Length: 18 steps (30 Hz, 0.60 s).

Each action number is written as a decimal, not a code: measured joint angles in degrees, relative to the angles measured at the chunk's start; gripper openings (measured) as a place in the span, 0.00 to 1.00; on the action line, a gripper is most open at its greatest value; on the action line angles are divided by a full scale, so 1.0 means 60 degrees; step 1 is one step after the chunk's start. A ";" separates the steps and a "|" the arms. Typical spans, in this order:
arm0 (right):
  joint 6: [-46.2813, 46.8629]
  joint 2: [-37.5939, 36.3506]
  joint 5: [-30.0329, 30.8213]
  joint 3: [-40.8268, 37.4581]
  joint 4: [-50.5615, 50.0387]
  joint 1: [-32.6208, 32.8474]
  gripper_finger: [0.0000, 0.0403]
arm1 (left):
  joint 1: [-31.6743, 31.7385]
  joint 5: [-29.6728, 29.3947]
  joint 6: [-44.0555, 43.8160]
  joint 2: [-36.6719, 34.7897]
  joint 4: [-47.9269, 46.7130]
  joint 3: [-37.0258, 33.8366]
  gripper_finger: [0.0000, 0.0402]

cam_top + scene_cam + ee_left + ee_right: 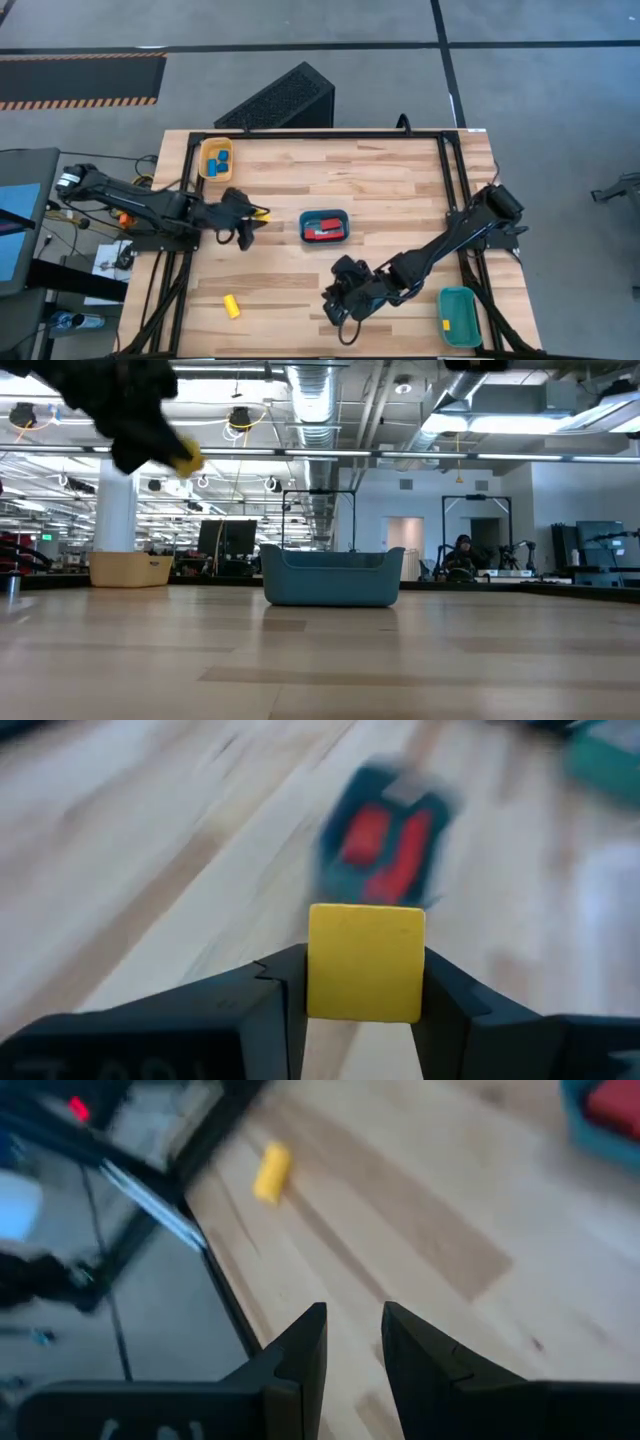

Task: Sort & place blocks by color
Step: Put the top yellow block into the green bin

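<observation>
Presently the left end effector (365, 985) is clamped on a yellow block (365, 961), raised clear of the worktop (400, 190) on its left side, between the yellow-orange tray (216, 158) and the middle teal tray (324, 226). The lift presumably keeps the block clear of the trays in transit to wherever yellow pieces are collected. The yellow-orange tray at the far left holds blue blocks (221, 158); the middle tray holds red blocks (322, 230). A second teal tray (459, 315) at the near right shows a small yellow piece (446, 324) at its left wall, the likely destination for yellow. Another yellow bar (232, 306) lies loose on the near left of the worktop. The right end effector (352, 1342) hovers high near the near-middle edge, its fingers slightly apart and holding nothing. No brand, label or legible writing is visible.
</observation>
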 joint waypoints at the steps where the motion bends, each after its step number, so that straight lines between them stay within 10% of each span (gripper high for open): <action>1: -0.0001 -0.0107 0.0239 0.0008 0.0079 0.0000 0.29 | 0.0000 0.0112 0.0375 -0.0060 0.0420 0.0058 0.25; 9: -0.0251 -0.1314 0.2077 0.0015 0.0150 0.0068 0.30 | 0.0000 0.1725 0.2404 -0.0233 0.3522 0.0145 0.25; 18: -0.1721 -0.1766 0.1568 0.0015 0.2661 -0.0625 0.48 | -0.0075 0.3209 0.5670 -0.0238 0.6701 0.0145 0.25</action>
